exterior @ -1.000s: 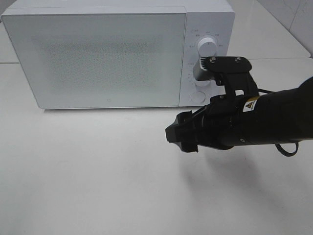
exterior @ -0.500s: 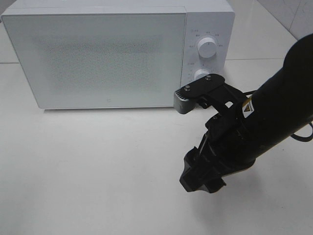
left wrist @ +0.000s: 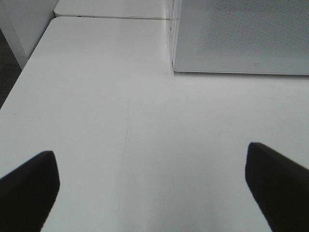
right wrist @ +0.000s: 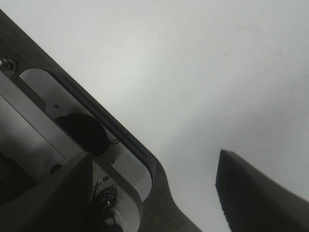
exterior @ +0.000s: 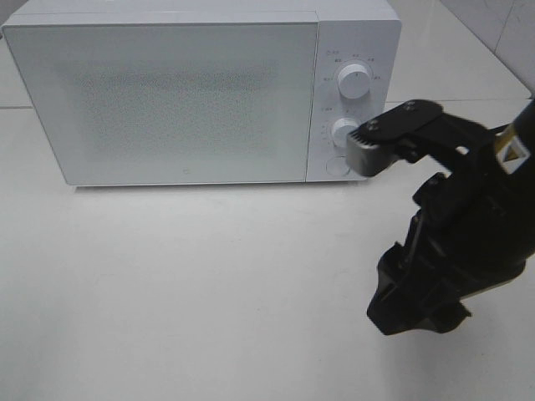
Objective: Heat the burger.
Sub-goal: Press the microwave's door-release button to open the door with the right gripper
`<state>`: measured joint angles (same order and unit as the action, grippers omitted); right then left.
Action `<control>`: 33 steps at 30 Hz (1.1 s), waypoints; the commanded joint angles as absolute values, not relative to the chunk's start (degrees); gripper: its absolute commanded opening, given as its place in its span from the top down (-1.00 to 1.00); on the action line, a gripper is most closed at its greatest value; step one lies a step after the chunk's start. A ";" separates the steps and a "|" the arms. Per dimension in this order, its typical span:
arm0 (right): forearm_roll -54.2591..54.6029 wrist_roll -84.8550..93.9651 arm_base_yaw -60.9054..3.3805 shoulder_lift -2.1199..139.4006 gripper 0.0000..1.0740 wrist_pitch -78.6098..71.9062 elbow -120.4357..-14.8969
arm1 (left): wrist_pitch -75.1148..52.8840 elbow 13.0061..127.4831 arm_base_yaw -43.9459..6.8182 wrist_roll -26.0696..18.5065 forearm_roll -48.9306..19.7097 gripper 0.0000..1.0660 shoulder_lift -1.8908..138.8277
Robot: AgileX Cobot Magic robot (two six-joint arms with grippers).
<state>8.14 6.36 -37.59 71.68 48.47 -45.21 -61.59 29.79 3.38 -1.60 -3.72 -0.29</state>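
The burger is out of view in every frame. The white microwave stands at the back of the table with its door shut; its front corner also shows in the left wrist view. My right gripper hangs over the near right of the table, pointing down, well in front of the microwave's knobs. In the right wrist view its fingers stand apart with bare table and a dark edge with grey metal hardware between them. My left gripper is wide open and empty above the table, left of the microwave.
The white table spreads in front of the microwave. Its left edge drops to a dark floor. A dark edge with grey metal hardware crosses the right wrist view.
The right arm has swung away from the microwave's control panel, down and to the right, and its gripper now points at the near right of the table. The left gripper has stayed put.
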 commanded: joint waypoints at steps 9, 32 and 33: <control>6.02 5.56 -20.17 54.77 -0.30 55.35 -45.55 | -61.25 29.56 3.44 -1.38 -4.07 -0.83 -1.72; -1.20 1.78 -8.02 10.83 -0.43 56.95 -39.48 | -61.25 29.56 3.44 -1.38 -4.07 -0.83 -1.72; -1.20 1.66 -8.02 9.28 -0.42 57.41 -39.02 | -61.25 29.56 3.44 -1.38 -4.07 -0.83 -1.72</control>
